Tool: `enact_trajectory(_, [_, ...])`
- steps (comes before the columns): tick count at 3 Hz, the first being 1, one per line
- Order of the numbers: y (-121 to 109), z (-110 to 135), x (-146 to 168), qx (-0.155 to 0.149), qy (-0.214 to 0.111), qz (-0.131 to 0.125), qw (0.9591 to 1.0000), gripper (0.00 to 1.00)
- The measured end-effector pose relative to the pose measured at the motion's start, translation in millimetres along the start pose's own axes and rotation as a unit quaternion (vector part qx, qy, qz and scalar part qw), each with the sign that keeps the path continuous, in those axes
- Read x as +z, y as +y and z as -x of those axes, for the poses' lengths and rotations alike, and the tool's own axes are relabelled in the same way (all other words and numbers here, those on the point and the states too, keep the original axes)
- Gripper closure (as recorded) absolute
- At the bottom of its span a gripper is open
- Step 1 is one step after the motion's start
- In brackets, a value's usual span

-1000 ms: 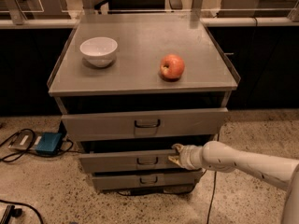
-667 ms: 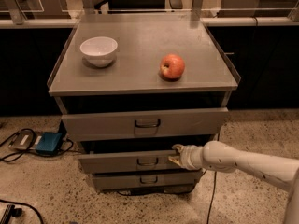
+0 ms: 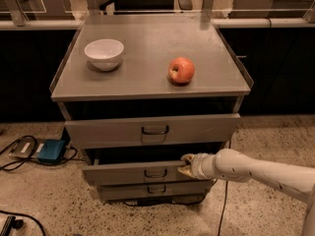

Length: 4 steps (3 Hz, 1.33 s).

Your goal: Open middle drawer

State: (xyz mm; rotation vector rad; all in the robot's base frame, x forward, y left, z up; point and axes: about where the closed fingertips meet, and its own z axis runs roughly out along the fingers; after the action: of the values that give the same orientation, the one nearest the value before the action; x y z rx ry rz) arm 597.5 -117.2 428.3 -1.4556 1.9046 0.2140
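Okay, so starting closest in: the white arm (image 3: 266,173) comes in from the lower right. The tool (image 3: 186,165) at its end sits against the right part of the middle drawer (image 3: 123,173), up at the front panel's top edge, just right of the small dark loop handle (image 3: 155,173). Honestly I can't tell whether the tool is spread or pinching the panel, the angle hides that. The middle drawer is the second of three grey fronts, between the lowest drawer (image 3: 133,192) under it and the wide top drawer (image 3: 108,130) above. It maybe sits a touch proud of the lowest drawer, going by the dark gap over it.

Handling-wise I'd guess sheet metal: stiff, not fragile, and smooth enough that a grip on the flat lip could slide off. Weight depends on what's inside, which isn't visible, so expect some drag as it slides. Best hold in my opinion is the loop handle at centre, since a pull there runs straight. Tugging from the right edge could skew the drawer and make it bind. A straight, level pull toward the camera is what it wants.

Further back, on the bench (image 3: 147,28) top, a white bowl (image 3: 104,53) stands on the left and an apple (image 3: 181,71) on the right, well apart. A jerky pull could set the apple rolling.
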Motion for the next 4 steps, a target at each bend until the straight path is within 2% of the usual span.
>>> enact_trajectory(3, [0.1, 0.1, 0.1, 0.0, 0.0, 0.0, 1.0, 0.11])
enact_trajectory(4, [0.1, 0.1, 0.1, 0.0, 0.0, 0.0, 1.0, 0.0])
